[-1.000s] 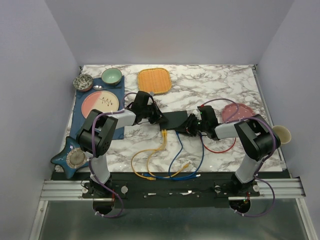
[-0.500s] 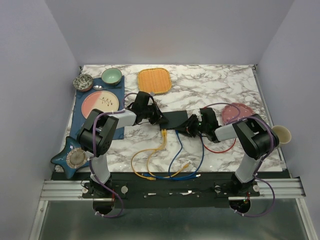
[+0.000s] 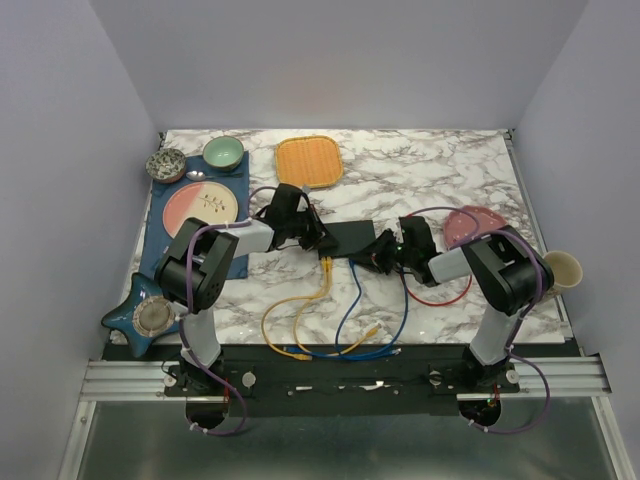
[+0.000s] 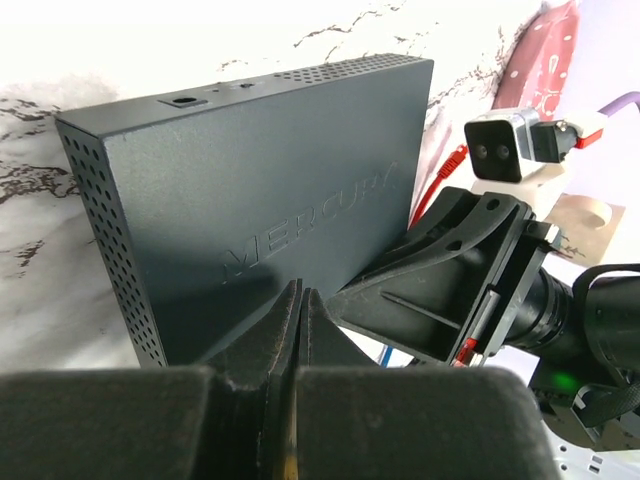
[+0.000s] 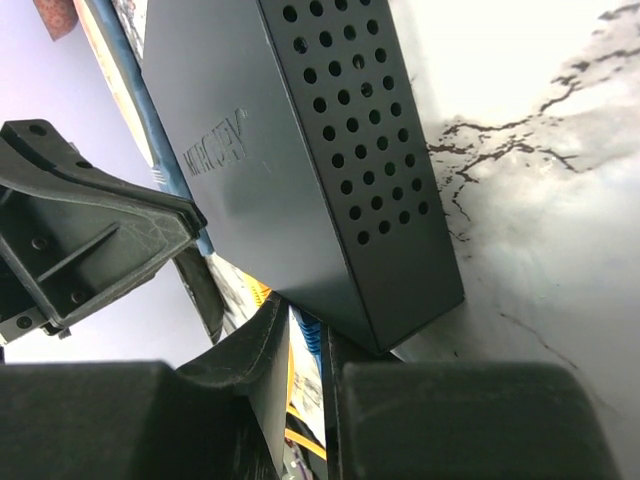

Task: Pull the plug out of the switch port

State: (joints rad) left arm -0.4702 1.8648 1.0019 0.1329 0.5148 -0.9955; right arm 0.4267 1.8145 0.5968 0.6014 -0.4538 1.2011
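Observation:
The switch [image 3: 347, 238] is a flat black box in the middle of the marble table, also seen in the left wrist view [image 4: 260, 190] and the right wrist view [image 5: 300, 150]. A yellow cable [image 3: 327, 266] and a blue cable [image 3: 352, 300] run from its near edge. My left gripper [image 3: 318, 241] is shut and empty, its tips [image 4: 298, 298] resting on the switch's left end. My right gripper [image 3: 381, 252] is at the switch's right near corner, its jaws narrowly set [image 5: 306, 325] around the blue plug [image 5: 312, 345], which sits at the switch's socket edge.
A red cable [image 3: 440, 298] loops at the right near a pink plate [image 3: 472, 225]. An orange mat [image 3: 309, 162] lies at the back. A blue placemat with a plate [image 3: 198, 205] and bowls is at the left. A cup [image 3: 560, 268] stands at the right edge.
My right gripper has narrowed its jaws at the switch's right near corner. The left arm has hardly moved.

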